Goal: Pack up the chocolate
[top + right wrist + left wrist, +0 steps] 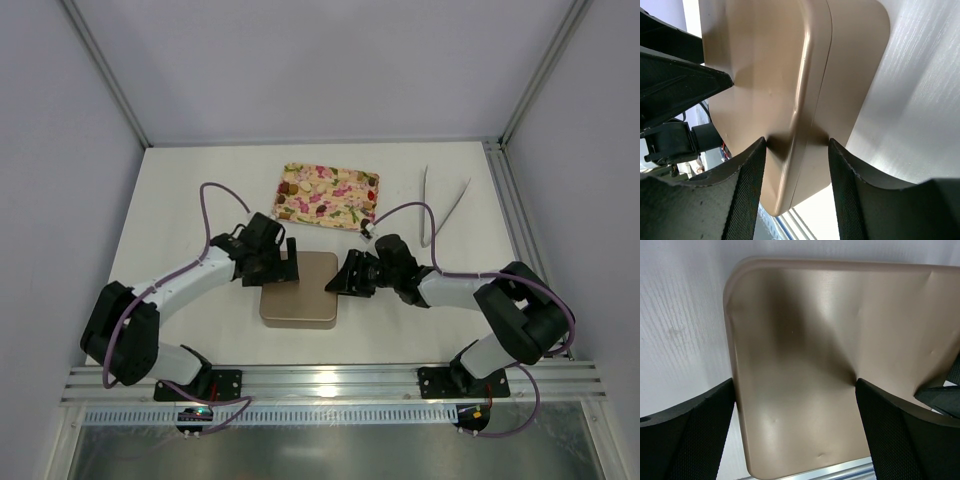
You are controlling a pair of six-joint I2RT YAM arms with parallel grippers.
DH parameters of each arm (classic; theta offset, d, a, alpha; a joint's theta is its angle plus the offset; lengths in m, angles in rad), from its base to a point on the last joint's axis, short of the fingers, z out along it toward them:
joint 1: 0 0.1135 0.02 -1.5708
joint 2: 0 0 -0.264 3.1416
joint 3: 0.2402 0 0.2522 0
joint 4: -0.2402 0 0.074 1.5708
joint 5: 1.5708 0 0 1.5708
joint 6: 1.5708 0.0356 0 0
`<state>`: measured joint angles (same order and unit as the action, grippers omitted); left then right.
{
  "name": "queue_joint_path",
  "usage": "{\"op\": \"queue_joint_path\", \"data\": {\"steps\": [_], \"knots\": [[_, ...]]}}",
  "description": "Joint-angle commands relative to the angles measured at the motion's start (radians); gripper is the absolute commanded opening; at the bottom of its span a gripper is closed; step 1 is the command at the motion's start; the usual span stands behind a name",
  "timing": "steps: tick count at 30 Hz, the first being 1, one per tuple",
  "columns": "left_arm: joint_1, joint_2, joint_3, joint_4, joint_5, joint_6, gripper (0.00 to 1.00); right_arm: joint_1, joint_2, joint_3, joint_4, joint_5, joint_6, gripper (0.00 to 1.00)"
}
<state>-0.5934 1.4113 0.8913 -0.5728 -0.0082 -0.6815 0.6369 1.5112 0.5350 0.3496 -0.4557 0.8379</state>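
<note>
White table (180,200), both end effectors (285,262) (340,281) at box (298,297) edges

Metallic tan box (298,290), pink-flowered tray (328,194), white table (180,200).

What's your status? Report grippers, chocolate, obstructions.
Left gripper open at box corner, right gripper shut on its edge. Lid on. Chocolate indistinguishable on flowered tray. White tongs lie apart, far right.
</note>
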Motion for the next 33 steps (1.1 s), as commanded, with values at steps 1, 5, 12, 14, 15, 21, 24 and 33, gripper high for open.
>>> {"op": "queue_joint_path", "data": {"steps": [1,5,12,14,15,21,24,33], "knots": [[-0.019,0.037,-0.029,-0.001,-0.013,-0.023,0.96,0.018,-0.003,0.019,0.037,0.012,-0.008,0.52],[-0.020,0.038,-0.080,0.033,-0.012,-0.058,0.93,0.018,0.001,0.010,0.029,0.026,-0.016,0.49],[-0.019,0.025,-0.167,0.100,0.005,-0.113,0.84,0.017,-0.005,0.013,-0.003,0.041,-0.034,0.49],[-0.020,0.020,-0.193,0.120,0.005,-0.131,0.82,0.018,-0.006,0.013,-0.015,0.049,-0.040,0.49],[-0.020,0.015,-0.202,0.125,0.005,-0.138,0.79,0.018,-0.008,0.013,-0.021,0.054,-0.042,0.49],[-0.019,-0.015,-0.265,0.160,0.031,-0.196,0.75,0.017,-0.006,0.014,-0.041,0.063,-0.048,0.49],[-0.020,-0.041,-0.287,0.169,0.036,-0.217,0.74,0.017,-0.008,0.016,-0.047,0.069,-0.051,0.49],[-0.020,-0.112,-0.310,0.186,0.068,-0.245,0.62,-0.011,-0.043,0.028,-0.096,0.074,-0.077,0.50]]}}
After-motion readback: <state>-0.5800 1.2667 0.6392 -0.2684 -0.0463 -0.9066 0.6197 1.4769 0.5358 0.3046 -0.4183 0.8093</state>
